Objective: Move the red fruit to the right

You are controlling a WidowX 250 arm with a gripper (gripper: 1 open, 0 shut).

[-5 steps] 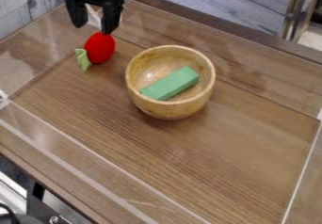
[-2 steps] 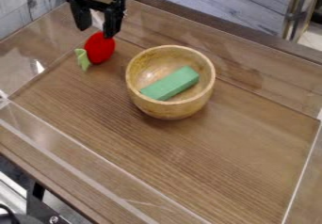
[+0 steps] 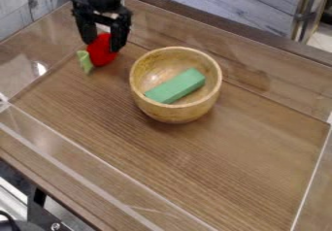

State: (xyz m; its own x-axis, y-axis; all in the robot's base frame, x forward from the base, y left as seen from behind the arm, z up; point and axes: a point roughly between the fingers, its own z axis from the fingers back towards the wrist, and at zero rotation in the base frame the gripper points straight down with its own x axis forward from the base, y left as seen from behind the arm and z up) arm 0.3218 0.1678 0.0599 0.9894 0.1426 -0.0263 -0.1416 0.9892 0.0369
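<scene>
Brown wooden counter (image 3: 240,181), bounded by raised pale-wood edging at the upper right and by dark equipment at the lower left corner. Upon it we record the following. Item: one small, round, bright-red toy fruit with a light-green leafy tuft (image 3: 99,49), lying on the upper left part of the counter, left of the bowl and apart from it, its tuft pointing to the lower left. Item: one round bowl of light wood (image 3: 208,97), upright near the middle. Item: one green rectangular block (image 3: 176,86), lying aslant inside that bowl, which we take to be mere storage, as the task does not call for it. Item: one black robot gripper (image 3: 103,41), reaching in from the top, fingers spread open on either side of the fruit; whether they touch it we cannot tell, and we see no grip made. We judge this placing to be deliberate: the fingers straddle the fruit so that closing them would secure it for carriage to the right, where the bowl could be in the way. Brands, labels and writing: none that we can read.
</scene>
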